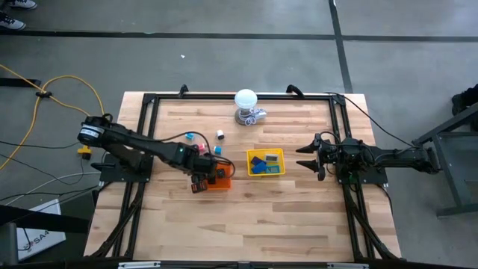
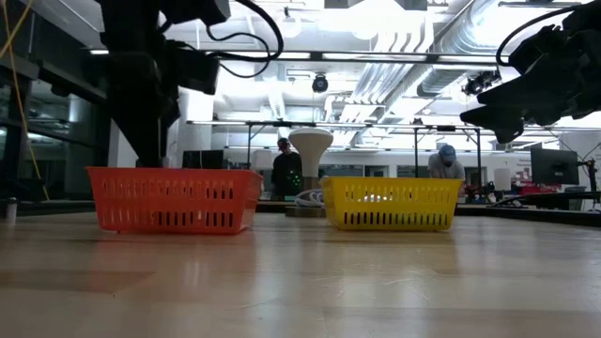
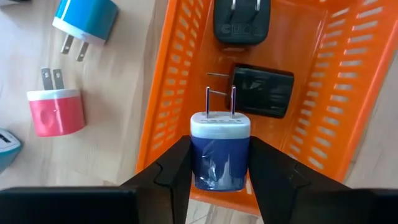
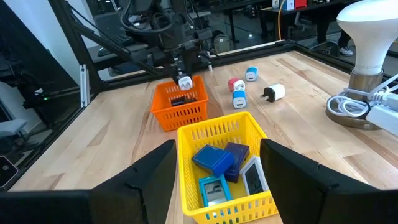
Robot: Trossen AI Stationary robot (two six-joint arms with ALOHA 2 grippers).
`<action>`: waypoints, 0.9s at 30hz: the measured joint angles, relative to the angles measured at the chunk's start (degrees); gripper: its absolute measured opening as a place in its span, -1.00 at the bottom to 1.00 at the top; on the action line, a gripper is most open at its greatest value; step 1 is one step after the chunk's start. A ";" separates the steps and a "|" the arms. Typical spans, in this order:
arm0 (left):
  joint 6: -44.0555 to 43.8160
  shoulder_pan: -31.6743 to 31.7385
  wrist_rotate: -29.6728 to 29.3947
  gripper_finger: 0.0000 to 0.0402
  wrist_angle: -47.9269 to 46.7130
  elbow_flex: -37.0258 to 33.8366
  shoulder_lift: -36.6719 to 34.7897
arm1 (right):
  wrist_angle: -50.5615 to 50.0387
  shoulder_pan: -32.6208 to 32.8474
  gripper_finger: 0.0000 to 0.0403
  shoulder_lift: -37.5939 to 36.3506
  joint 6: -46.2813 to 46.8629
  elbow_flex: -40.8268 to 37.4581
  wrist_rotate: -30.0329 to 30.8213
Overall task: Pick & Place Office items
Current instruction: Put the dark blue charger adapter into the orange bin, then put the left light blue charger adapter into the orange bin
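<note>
My left gripper hangs over the orange tray, shut on a small blue plug charger with a white cap. Two black chargers lie on the tray's floor. Beside the tray, two blue chargers, a red one and a white one lie loose on the wooden table. The yellow tray holds flat blue, teal and grey blocks. My right gripper stands open at the table's right side, short of the yellow tray, touching nothing. My left gripper pinches the blue charger's body by two opposite sides between its two fingers. The fingers come from above, pointing steeply down. The charger is lifted clear above the orange tray, its white cap and two metal prongs pointing down toward the tray's floor.
A white ball lamp on a metal base with a coiled cable stands at the table's far middle. The orange tray and yellow tray sit side by side mid-table. Bare wood lies toward the near edge. People stand in the room beyond.
</note>
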 joint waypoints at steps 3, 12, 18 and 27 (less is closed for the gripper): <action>-0.07 0.64 0.01 -0.29 -0.04 0.00 0.00 | -0.01 0.00 0.09 0.00 0.02 0.00 0.00; -0.66 1.04 -0.28 -0.01 -0.13 0.00 0.00 | -0.01 0.00 0.09 0.00 -0.01 0.00 -0.01; -0.66 1.13 -0.30 0.00 -0.08 -0.02 0.00 | -0.01 0.01 0.09 0.00 0.01 0.01 -0.01; 0.76 4.80 -0.27 0.01 -0.02 -0.09 -4.27 | -0.01 0.02 0.09 0.00 -0.01 0.01 -0.01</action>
